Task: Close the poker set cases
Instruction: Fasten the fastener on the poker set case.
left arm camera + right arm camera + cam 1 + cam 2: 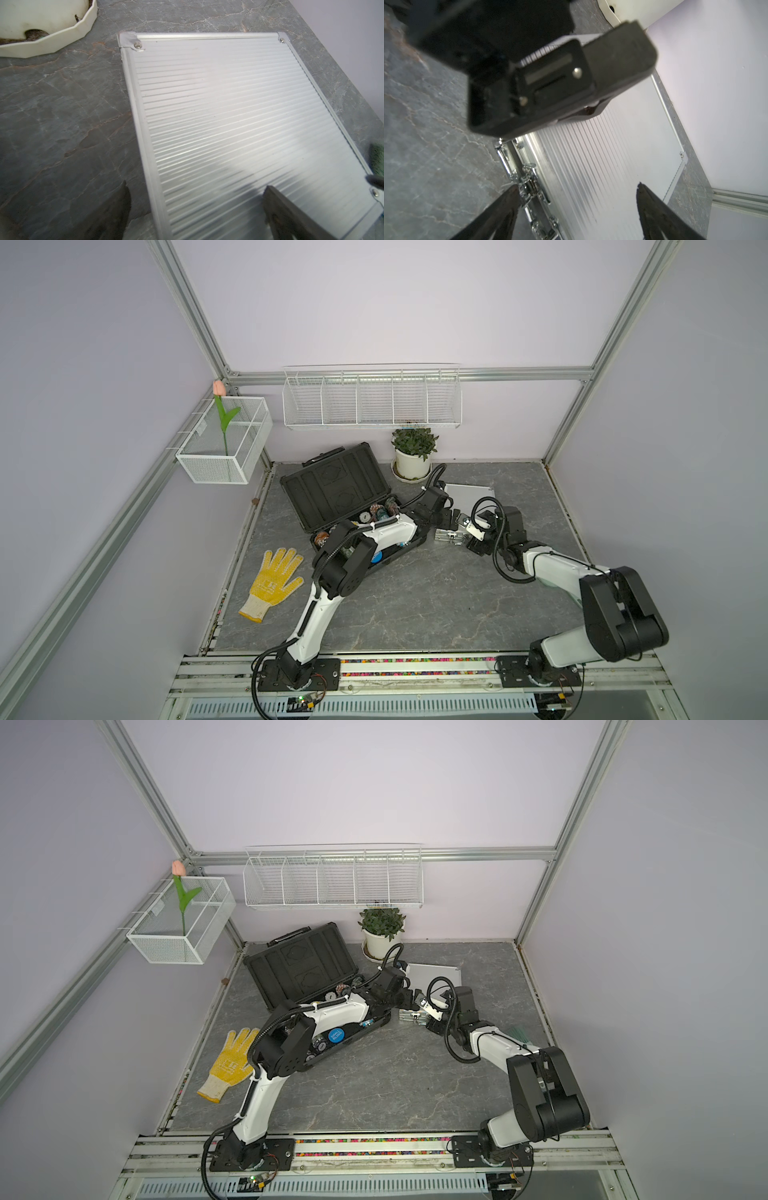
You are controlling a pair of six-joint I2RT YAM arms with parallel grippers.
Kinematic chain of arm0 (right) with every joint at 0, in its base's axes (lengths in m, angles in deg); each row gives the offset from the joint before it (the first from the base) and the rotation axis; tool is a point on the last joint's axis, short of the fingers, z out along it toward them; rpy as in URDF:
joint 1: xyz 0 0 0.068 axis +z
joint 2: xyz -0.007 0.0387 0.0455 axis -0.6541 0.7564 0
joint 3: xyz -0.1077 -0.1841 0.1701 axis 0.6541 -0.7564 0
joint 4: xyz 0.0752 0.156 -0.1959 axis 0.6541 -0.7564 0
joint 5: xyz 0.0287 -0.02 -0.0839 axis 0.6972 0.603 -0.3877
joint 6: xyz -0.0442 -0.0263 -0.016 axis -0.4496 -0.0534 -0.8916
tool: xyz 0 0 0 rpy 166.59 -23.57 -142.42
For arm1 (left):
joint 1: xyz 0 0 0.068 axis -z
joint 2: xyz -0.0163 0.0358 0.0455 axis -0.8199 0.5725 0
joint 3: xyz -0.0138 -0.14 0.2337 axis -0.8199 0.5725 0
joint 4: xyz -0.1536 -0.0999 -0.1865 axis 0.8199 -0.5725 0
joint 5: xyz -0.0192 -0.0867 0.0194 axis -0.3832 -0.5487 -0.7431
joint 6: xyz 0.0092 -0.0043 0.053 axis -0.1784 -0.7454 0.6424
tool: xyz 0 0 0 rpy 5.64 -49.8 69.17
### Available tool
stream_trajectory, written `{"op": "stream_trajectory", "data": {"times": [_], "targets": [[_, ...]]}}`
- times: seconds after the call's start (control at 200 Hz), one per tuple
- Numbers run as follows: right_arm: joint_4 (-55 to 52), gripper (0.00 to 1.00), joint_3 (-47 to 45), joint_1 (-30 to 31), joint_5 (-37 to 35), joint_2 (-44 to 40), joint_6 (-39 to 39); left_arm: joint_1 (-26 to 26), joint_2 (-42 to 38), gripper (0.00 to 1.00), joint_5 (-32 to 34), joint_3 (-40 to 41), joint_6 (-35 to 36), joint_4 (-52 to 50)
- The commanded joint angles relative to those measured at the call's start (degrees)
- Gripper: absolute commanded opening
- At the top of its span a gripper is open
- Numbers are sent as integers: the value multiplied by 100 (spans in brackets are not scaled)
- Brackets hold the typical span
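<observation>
Hovering wide-open over the silver case point(228, 124) beside the plant pot point(411, 464), the left gripper point(196, 185) and right gripper point(576, 185) face stiff, slick aluminium, probably best pressed near its latches point(530, 185); the dark-grey case point(336, 485) stands open.

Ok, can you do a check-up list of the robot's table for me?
Surface: grey stone-look table, nothing spilled that I can see.
Job's things: black case open, lid up, chips showing; silver case lid down, latches unclear.
Clutter: yellow glove, potted plant.
Grippers: left end effector and right end effector both open, over the silver case, holding nothing.
Cables: black hoses loop along the arms.
Surroundings: white wire baskets on the frame, one with a tulip.
</observation>
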Motion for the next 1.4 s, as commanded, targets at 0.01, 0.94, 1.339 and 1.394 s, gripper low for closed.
{"op": "stream_trajectory", "data": {"times": [0.01,0.94,1.339,1.394], "targets": [[-227,89,-187,144,119,-370,-24,-54,164,100,123,289,75,-808],[659,90,34,500,-1141,811,-218,-64,92,100,134,402,78,-755],[-15,93,368,354,-816,873,-262,-70,88,100,141,411,96,-738],[-15,94,406,350,-838,900,-254,-74,97,100,130,416,97,-738]]}}
